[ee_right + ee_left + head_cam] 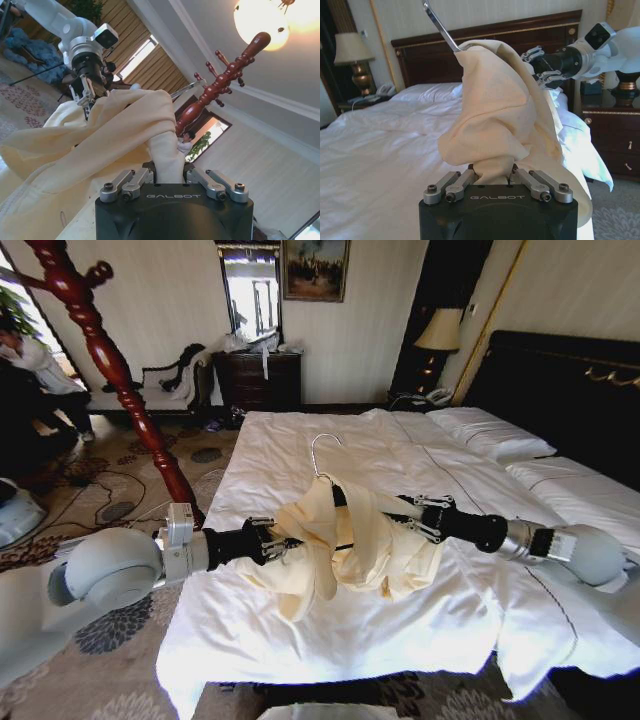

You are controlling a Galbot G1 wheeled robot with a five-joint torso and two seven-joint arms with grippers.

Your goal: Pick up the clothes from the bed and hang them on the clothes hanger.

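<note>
In the head view, the clothes [345, 540], a soft cream garment of thin, creased fabric, are held up over the bed [300, 620], whose wrinkled white duvet carries a thin dark piping line. The garment is draped on the clothes hanger [325, 455]: its curved silver hook rises above the cloth, and a short stretch of slim black bar shows beside the collar. The left gripper [280, 542] reaches in horizontally from the left and pinches a fold at the garment's left edge; loose cloth hangs below it. The right gripper [425, 517] comes in from the right, its arm stretched across the bed, and meets the cloth on that side. A turned, glossy red-brown wooden coat stand [110, 370] rises at the left.

In the left wrist view, the left gripper [495, 175] has its jaws closed tight on a bunched gather of the clothes [500, 110], which rise in a tall, rumpled mound. The hanger's flat silver hook [440, 27] sticks out of the top. Beyond, the right gripper [540, 64] touches the far side of the fabric.

In the right wrist view, the right gripper [170, 172] is clamped on a narrow roll of the clothes [110, 130]. The left gripper [86, 97] holds the opposite edge, and the knobbed coat stand [220, 82] stands behind.
</note>
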